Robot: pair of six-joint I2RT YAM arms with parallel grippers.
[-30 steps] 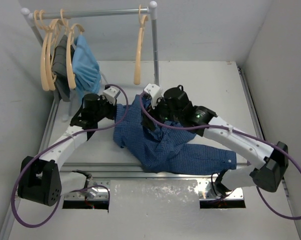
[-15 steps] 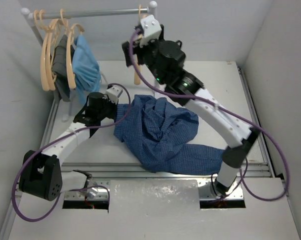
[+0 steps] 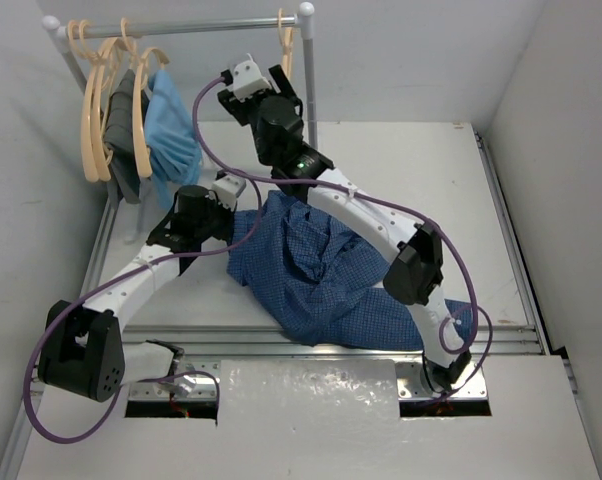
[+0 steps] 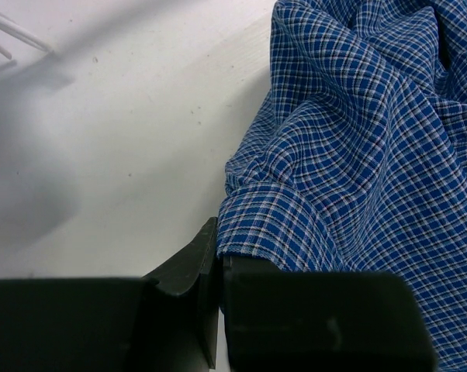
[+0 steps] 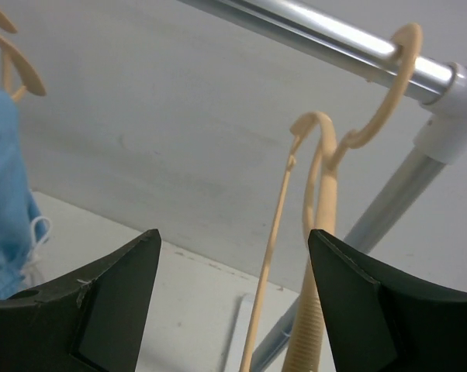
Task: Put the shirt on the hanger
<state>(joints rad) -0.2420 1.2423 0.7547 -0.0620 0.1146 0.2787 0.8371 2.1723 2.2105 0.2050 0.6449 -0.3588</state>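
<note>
Left jaws: together, clamped on a hem edge of the shirt [image 4: 358,139], low at the worktop [image 3: 401,170]. From the clamp, the cloth runs away to the right.

Shirt: crumpled heap on the worktop between the two arms, not on anything yet. Its long axis runs diagonally from the left jaws at far left toward the near-right edge, where one end trails by the right arm's base. Can't tell which way the collar points; the folds hide it.

Right jaws: wide apart, holding nothing, raised to rail height and aimed at the hanger [image 5: 320,178].

Hanger: alone at the right end of the rail [image 5: 319,31], just beside the corner post. The hook is up and over the rail and the body hangs straight down. Its plane lies across the rail, so the right wrist camera sees it nearly edge-on. It sits ahead of the gap between the jaws, off-centre toward the right finger, with no contact visible.

The right arm is much nearer the hanger. My read: the grab depends on centring that edge-on body in the gap. Shirt and hanger are well apart.
</note>
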